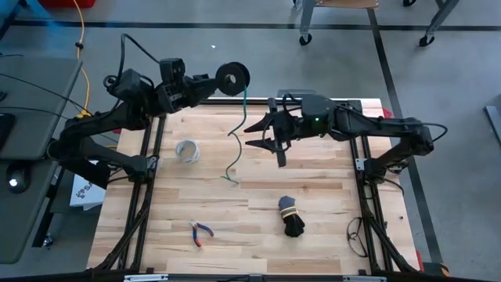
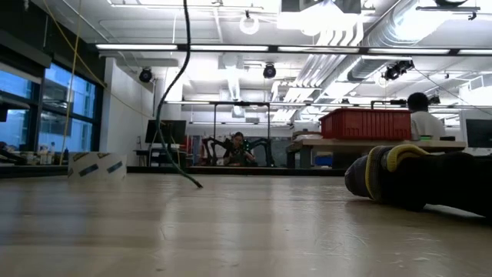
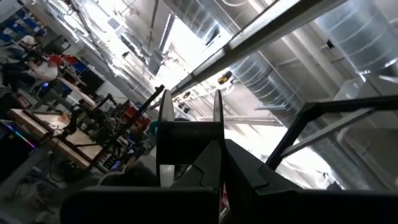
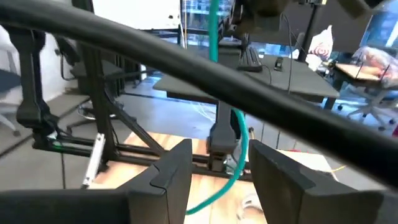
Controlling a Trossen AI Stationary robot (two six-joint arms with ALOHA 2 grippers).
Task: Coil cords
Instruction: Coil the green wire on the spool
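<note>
- A small dark round spool is held up in the air above the far edge of the table [image 1: 313, 235], and from it the cord's thin green tail [image 1: 235, 145] hangs down in loose bends until its end lies on the wood.
- We judge the coiling not finished: the trailing tail is what is left to take in.
- The left gripper [image 1: 213, 80] carries the spool at its tip; in its wrist view we see the fingers [image 3: 166, 134] standing close together on a dark block, so we take them as clamped on the spool.
- The right gripper [image 1: 266, 135] hovers just beside the hanging tail, its fingers [image 4: 171, 171] spread apart with the green line showing in the gap beyond them, gripping nothing.
- In the low view the tail drops from above and touches the table.
- Elsewhere on the table lie a pale ring [image 1: 187, 150], a black bundle with a yellow tie [image 1: 290, 215] and pliers [image 1: 200, 232], all well apart from the tail.
</note>
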